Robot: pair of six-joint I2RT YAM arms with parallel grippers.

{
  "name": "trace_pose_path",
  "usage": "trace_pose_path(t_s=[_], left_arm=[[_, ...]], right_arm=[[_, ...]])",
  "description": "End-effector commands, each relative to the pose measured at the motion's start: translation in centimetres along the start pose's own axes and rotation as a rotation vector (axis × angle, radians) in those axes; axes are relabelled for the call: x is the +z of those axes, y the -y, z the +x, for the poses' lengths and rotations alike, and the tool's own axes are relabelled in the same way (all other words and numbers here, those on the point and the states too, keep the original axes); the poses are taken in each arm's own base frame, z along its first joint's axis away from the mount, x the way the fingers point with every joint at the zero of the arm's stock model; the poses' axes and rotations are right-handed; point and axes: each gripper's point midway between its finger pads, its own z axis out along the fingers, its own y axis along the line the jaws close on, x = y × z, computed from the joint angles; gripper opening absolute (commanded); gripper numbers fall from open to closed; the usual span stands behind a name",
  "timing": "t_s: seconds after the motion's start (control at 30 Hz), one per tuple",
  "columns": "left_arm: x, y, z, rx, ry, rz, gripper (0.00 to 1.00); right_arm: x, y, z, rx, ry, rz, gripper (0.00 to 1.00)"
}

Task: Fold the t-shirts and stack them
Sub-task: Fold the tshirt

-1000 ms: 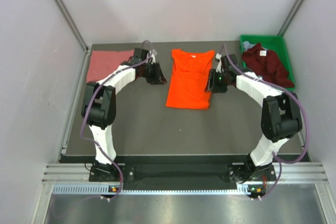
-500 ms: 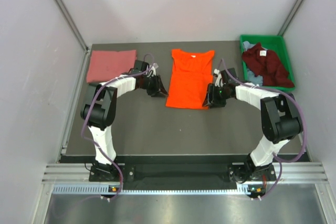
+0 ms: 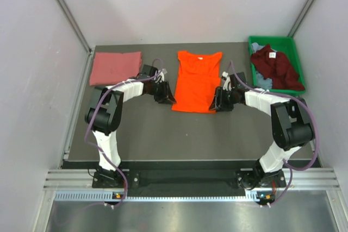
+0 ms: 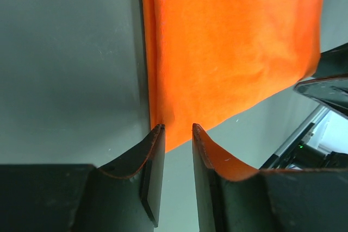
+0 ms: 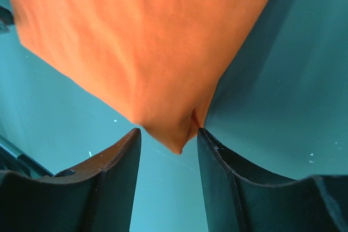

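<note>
End effectors sit low at the two near corners of the orange t-shirt (image 3: pixel 196 80), which lies flat mid-table with its collar toward the far edge. At the far left of the table (image 3: pixel 163 134), a salmon pink t-shirt (image 3: pixel 114 68) lies folded into a rectangle. Next comes the left end effector (image 4: pixel 176 131). Its jaws are released with only a narrow gap, and the shirt's near left corner just reaches into the mouth between the fingertips without being pinched. Across the orange cloth, the right end effector (image 5: pixel 169 134) stands released with a wider gap. The pointed near right corner hangs between its fingertips, clear of both. At the far right, a green bin (image 3: pixel 291 47) holds a crumpled dark maroon t-shirt (image 3: pixel 274 66). Pale blue-grey cloth (image 3: pixel 262 82) shows beneath it.
</note>
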Motion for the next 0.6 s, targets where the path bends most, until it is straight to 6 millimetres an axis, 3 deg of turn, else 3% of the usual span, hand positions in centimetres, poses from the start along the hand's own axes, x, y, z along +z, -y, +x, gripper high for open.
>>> trace_pose_path(t_s=[0.0,0.23,0.3,0.4,0.57], left_arm=[[0.1,-0.2,0.3,0.032,-0.01,-0.032,0.32],[-0.1,-0.5,0.6,0.034,-0.007,-0.049,0.31],[-0.1,-0.1,0.7,0.032,-0.01,-0.028,0.23],[-0.3,0.2,0.9,0.025,-0.015,-0.01,0.0],[-1.1,0.9,1.2,0.021,0.004,-0.008,0.0]], right_arm=[[-1.6,-1.3,-2.3,-0.025,0.09,-0.036,0.46],[-1.2,-1.0,-2.0,-0.013,0.083,-0.032,0.44],[-1.1,-1.1,-2.0,-0.008,0.084,-0.043,0.42],[-1.1,-1.1,-1.6,0.001,0.083,-0.053,0.36],[-1.0,-0.2,-0.8,0.01,0.079,-0.015,0.21]])
